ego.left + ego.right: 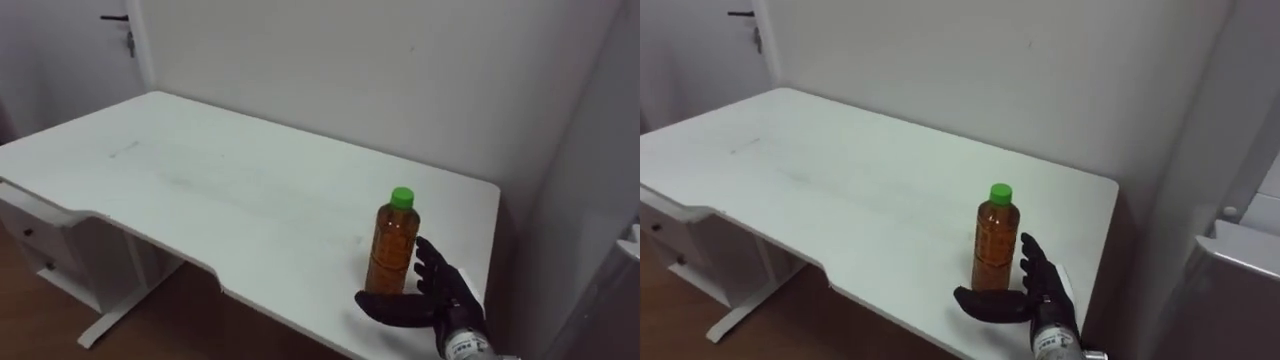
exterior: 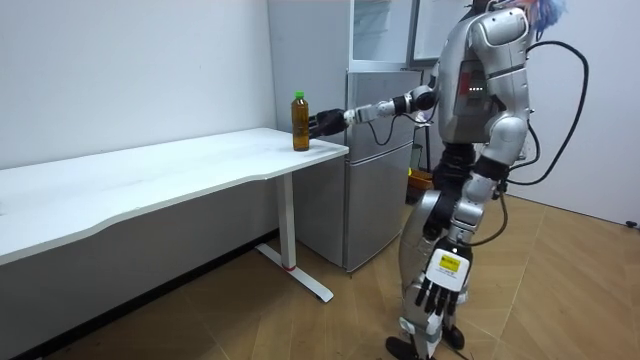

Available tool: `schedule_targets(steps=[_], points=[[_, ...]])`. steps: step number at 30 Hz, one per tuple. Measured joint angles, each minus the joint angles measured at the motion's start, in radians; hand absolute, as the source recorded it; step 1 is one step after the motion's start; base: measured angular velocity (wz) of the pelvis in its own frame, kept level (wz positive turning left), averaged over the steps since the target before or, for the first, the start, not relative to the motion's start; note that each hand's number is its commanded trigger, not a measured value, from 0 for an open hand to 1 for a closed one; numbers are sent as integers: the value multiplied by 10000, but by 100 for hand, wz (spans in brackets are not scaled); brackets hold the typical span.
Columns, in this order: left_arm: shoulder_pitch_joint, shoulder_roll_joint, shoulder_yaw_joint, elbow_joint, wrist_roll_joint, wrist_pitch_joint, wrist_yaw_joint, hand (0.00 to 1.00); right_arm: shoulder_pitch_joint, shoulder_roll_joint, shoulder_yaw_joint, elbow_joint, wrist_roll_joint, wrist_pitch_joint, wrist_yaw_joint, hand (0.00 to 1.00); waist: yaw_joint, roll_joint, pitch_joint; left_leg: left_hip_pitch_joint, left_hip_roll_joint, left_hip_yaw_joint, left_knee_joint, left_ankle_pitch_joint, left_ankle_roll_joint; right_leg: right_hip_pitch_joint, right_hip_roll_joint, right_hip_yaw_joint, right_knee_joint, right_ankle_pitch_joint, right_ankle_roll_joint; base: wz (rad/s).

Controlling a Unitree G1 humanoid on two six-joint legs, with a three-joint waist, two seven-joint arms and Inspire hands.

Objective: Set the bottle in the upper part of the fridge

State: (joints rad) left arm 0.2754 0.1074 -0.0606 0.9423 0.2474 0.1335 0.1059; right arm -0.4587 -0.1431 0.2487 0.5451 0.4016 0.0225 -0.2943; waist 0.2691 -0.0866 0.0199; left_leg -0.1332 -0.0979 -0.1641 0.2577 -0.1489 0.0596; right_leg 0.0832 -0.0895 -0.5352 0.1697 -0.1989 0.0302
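Left eye view: right robot hand (image 1: 432,296) was spread at the foot of the upright bottle (image 1: 392,245), clamping nothing.
The bottle stood near the right end of the tabletop (image 1: 200,180), close to its front edge, with the thumb lying before its base and the fingers raised just beside it. A low or lopsided squeeze risked tipping the tall bottle or nudging it over the edge. In the room view the left robot hand (image 2: 437,290) hung relaxed, and the fridge (image 2: 380,180) stood just beyond the tabletop.

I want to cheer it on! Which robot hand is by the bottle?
Its right hand, open beside the bottle; the left hand hangs by its leg.
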Motion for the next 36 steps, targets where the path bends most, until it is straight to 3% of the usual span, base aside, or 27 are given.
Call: schedule_targets(steps=[15,20,32,36], points=[[-147,11,2,-1,0,-82,7,0,-337,-73,-53,475,232,-266,-744,0,406,-44,29,-519,-193,-461,-27,258,16,-390,-137,-712,60,2,0,11],[-285,63,6,9,9,-96,180,0,-337,-68,-53,511,292,-294,-967,0,406,-155,89,-653,-217,-545,-4,287,16,-528,-153,-747,142,2,1,5],[-395,276,-1,20,-303,-115,411,0,-803,-71,-53,1194,664,-578,-1676,0,573,-338,91,-850,-215,-617,1,353,-22,-713,-137,-734,173,3,-3,1],[-491,288,-224,18,-856,-132,488,0,-871,-71,-47,1424,634,-857,-2004,0,651,-401,71,-1058,-230,-653,83,393,-22,-878,-132,-699,199,17,-26,3]])
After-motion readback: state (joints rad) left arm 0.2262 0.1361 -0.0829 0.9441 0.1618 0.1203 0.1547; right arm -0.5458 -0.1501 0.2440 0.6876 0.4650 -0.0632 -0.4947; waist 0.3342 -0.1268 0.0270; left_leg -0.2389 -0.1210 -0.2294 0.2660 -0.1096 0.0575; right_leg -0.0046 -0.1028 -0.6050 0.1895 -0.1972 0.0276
